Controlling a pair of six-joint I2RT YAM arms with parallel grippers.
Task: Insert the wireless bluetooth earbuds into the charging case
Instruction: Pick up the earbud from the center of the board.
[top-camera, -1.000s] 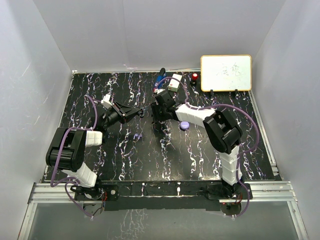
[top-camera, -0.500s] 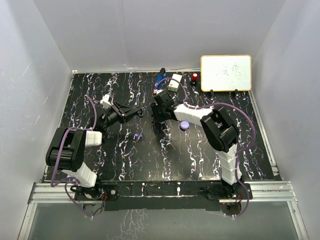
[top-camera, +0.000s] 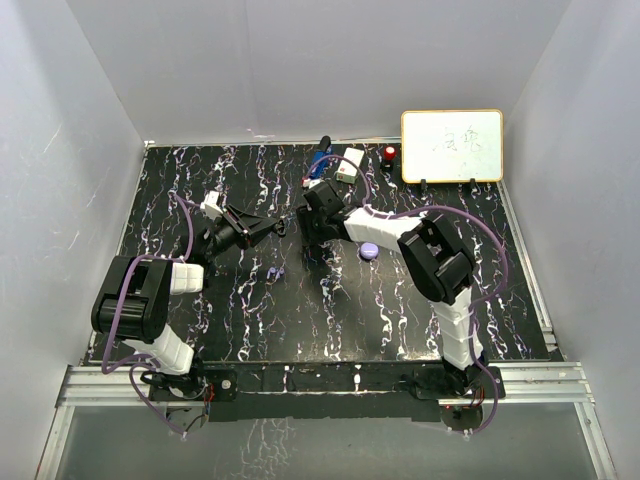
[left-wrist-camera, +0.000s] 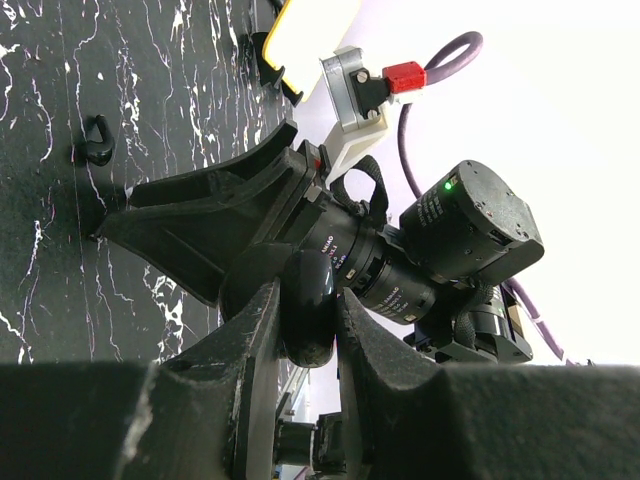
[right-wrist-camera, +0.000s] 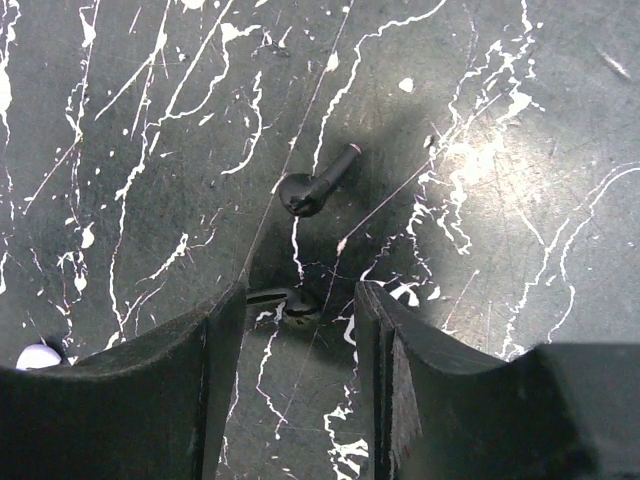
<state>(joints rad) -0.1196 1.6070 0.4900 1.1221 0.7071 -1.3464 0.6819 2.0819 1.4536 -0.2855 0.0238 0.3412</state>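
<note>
My left gripper (left-wrist-camera: 308, 292) is shut on a glossy black round charging case (left-wrist-camera: 310, 315) and holds it above the table; it also shows in the top view (top-camera: 268, 228). My right gripper (right-wrist-camera: 300, 296) is open and points down at the table, close to the left one (top-camera: 312, 238). One black earbud (right-wrist-camera: 291, 301) lies between its fingers. A second black earbud (right-wrist-camera: 312, 188) lies just beyond the fingertips. One black earbud (left-wrist-camera: 97, 140) shows in the left wrist view. The pale lilac earbuds (top-camera: 275, 272) lie on the table in front of the grippers.
A lilac round case (top-camera: 369, 250) lies right of the right gripper. At the back stand a blue tool (top-camera: 320, 158), a white box (top-camera: 349, 165), a red object (top-camera: 389, 153) and a whiteboard (top-camera: 452, 146). The black marbled table (top-camera: 450, 300) has grey walls around it.
The right gripper has shifted a little to the left and nearer over the black earbuds. The left gripper still holds the black case and has barely moved.
</note>
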